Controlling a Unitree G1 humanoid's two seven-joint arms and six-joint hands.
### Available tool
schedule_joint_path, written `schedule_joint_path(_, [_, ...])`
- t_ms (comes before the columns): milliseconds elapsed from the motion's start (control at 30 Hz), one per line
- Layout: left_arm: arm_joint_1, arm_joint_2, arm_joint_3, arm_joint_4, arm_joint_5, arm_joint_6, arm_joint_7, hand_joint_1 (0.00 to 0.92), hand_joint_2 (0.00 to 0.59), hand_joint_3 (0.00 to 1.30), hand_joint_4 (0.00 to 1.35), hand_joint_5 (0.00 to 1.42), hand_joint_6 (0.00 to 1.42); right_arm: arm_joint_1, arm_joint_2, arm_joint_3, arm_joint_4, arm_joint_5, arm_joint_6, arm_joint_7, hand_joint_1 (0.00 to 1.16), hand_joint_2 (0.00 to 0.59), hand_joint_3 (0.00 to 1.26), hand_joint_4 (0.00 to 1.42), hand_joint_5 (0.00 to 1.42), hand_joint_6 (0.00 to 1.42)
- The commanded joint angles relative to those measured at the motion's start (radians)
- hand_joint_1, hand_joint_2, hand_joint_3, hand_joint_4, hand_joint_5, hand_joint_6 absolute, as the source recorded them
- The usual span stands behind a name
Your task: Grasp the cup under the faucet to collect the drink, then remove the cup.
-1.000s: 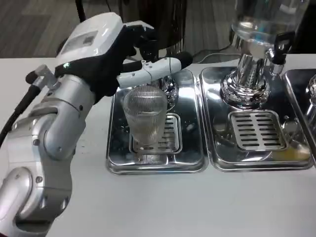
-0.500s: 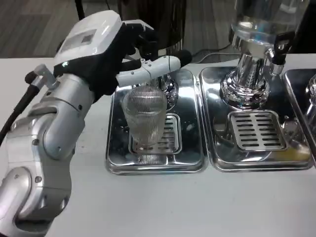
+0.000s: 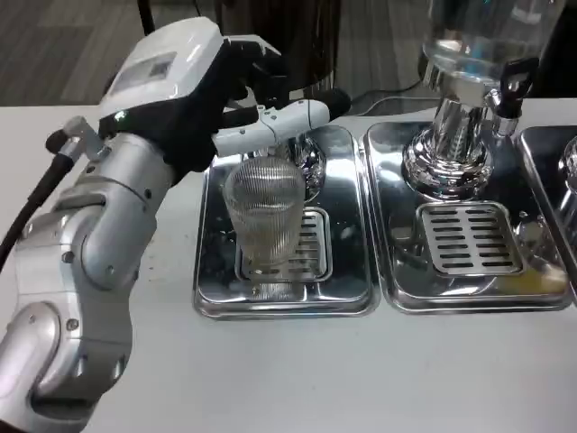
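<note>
Ribbed cup (image 3: pixel 264 216) is seated on left tray (image 3: pixel 209 271) grate; left hand (image 3: pixel 212 95) is held above it, fingers apart on the dispenser's tap.

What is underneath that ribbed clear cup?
The cup stands on a slotted drain grate set in a shiny metal tray. The cup's ribbed wall blurs the part of the grate directly beneath it.

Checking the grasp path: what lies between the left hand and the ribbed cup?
In the head view, nothing: the left hand sits just above and behind the ribbed clear cup, its outstretched finger over the rim.
</note>
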Motion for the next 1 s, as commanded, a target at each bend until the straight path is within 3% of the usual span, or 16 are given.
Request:
schedule_joint_path(33, [0.001, -0.006, -0.009, 0.010, 0.011, -0.010, -0.014, 0.024, 0.087, 0.42, 0.53, 0.41, 0.51, -0.005, 0.002, -0.003, 0.003, 0.010, 0.003, -0.003, 0.65, 0.457, 0.19, 0.22, 0.13, 0.06])
schedule_joint_path(1000, [0.013, -0.022, -0.004, -0.011, 0.042, -0.009, -0.022, 0.027, 0.099, 0.51, 0.63, 0.46, 0.52, 0.004, 0.004, -0.009, 0.005, 0.020, -0.008, -0.005, 0.65, 0.457, 0.19, 0.22, 0.13, 0.06])
